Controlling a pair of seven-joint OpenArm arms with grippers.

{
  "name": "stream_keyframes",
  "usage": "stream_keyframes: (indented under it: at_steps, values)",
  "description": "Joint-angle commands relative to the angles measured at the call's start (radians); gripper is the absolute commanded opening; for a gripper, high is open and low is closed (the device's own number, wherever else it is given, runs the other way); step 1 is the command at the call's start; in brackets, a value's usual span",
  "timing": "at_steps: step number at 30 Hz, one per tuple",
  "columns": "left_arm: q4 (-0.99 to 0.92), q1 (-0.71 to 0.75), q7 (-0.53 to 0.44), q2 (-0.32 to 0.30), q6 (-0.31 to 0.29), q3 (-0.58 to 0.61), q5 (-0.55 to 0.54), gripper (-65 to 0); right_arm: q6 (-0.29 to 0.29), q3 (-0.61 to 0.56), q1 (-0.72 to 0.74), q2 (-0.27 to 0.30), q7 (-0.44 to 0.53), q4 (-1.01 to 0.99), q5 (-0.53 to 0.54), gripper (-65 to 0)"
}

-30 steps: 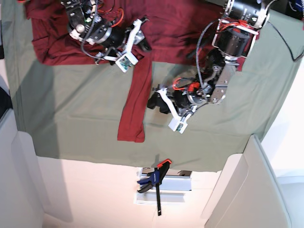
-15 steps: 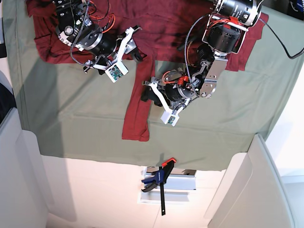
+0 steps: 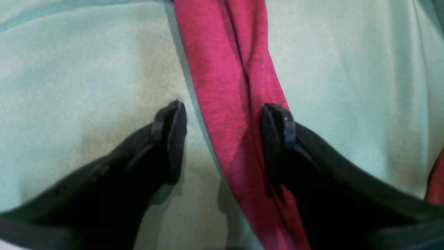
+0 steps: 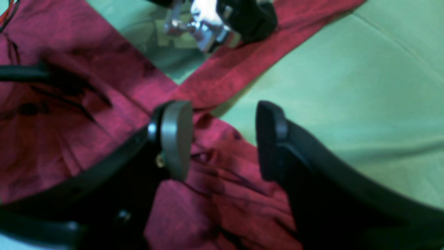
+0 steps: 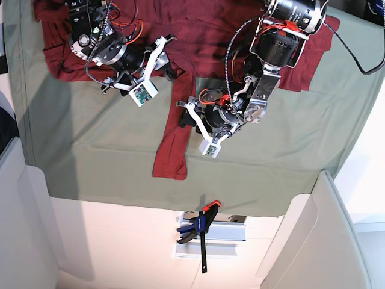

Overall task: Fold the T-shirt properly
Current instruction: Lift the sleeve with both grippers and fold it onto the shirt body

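So the T-shirt lay spread along the far side of the green-covered worktop, with one long strip trailing toward the near edge. The left pincer was spread wide, straddling that strip (one finger touching the fabric). The right pincer hovered apart too, over the rumpled body.

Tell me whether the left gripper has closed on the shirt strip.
No: the left gripper is open, its fingers either side of the T-shirt strip.
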Motion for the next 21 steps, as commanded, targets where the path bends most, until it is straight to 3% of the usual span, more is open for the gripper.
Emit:
stream_keyframes:
  at_steps: [1,4,9,15,19,21]
  values:
    - [0.01,-0.03,-0.011,0.006,-0.003,-0.002,-0.006,-32.2,0.003,0.005,0.019,0.0,0.023,0.022,0.009,-34.8]
    - [0.01,-0.027,-0.003,0.019,-0.004,-0.002,0.004,-46.6,0.003,0.005,0.019,0.0,0.023,0.022,0.009,-34.8]
    - [0.01,-0.021,-0.018,0.055,-0.017,-0.002,0.068,-64.5,0.003,0.005,0.019,0.0,0.023,0.022,0.009,-34.8]
    - [0.018,-0.034,-0.022,0.025,-0.016,-0.003,0.066,-65.0,0.003,0.027,0.019,0.0,0.023,0.022,0.008,-34.8]
    - [0.094,-0.034,-0.015,-0.041,-0.017,-0.003,0.055,-65.0,0.003,0.074,0.019,0.0,0.023,0.022,0.009,-34.9]
    - [0.148,-0.029,0.002,-0.079,-0.049,-0.003,0.047,-65.0,0.003,0.098,0.019,0.0,0.023,0.022,0.01,-34.9]
